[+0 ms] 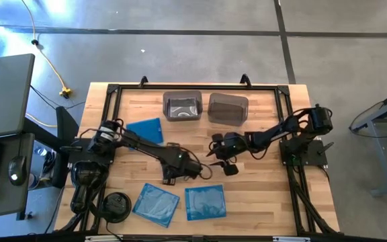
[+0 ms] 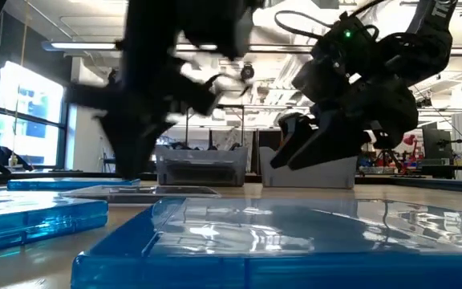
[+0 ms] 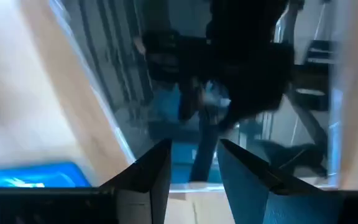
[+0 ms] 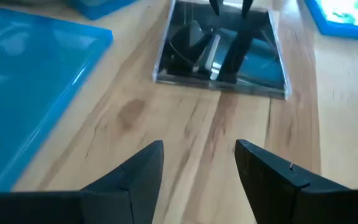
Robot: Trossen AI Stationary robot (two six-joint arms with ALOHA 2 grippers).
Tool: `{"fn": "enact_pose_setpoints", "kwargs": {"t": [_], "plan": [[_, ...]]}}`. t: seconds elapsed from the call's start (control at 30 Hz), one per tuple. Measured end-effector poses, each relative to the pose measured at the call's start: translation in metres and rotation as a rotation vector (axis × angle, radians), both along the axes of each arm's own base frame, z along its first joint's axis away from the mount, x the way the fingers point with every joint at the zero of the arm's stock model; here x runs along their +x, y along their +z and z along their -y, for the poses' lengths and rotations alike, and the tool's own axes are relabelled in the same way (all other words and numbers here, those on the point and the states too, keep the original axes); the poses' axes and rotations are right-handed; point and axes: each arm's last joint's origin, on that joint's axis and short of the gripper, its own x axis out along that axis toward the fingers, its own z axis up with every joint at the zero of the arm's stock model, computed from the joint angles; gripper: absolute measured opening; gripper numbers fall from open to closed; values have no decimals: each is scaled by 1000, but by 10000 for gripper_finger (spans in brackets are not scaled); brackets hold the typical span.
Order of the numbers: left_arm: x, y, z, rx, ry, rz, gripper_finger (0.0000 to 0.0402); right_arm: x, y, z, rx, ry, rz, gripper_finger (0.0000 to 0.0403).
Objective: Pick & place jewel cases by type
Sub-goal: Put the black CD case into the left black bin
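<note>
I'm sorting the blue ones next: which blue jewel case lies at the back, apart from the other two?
The blue jewel case beside the left arm, near the bins; the other two lie side by side at the front edge.

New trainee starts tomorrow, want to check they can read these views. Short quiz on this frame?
1. How many blue jewel cases lie on the table in the high view?
2. True or false: the right gripper is shut on a case.
3. Which gripper is over the clear case? A) left gripper B) right gripper C) neither

Key
1. Three: one near the left arm's base, two along the near edge.
2. False: its fingers are apart, with bare wood between them.
3. A: the right wrist view shows the other arm's fingertips above the clear case.
</note>
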Motion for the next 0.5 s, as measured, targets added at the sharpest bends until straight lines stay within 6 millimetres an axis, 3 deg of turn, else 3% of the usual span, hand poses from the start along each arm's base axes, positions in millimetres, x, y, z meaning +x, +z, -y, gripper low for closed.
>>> {"fn": "enact_pose_setpoints", "kwargs": {"t": [0.1,0.3,0.5], "plan": [[-19,-18,3,12,39,-86,126,3,3,-2,-15,-11,8,197],[-39,-27,12,91,62,-181,126,3,0,7,-33,-70,-9,197],[-20,-19,17,109,-12,-34,126,4,-3,16,-32,-104,-18,197]]}}
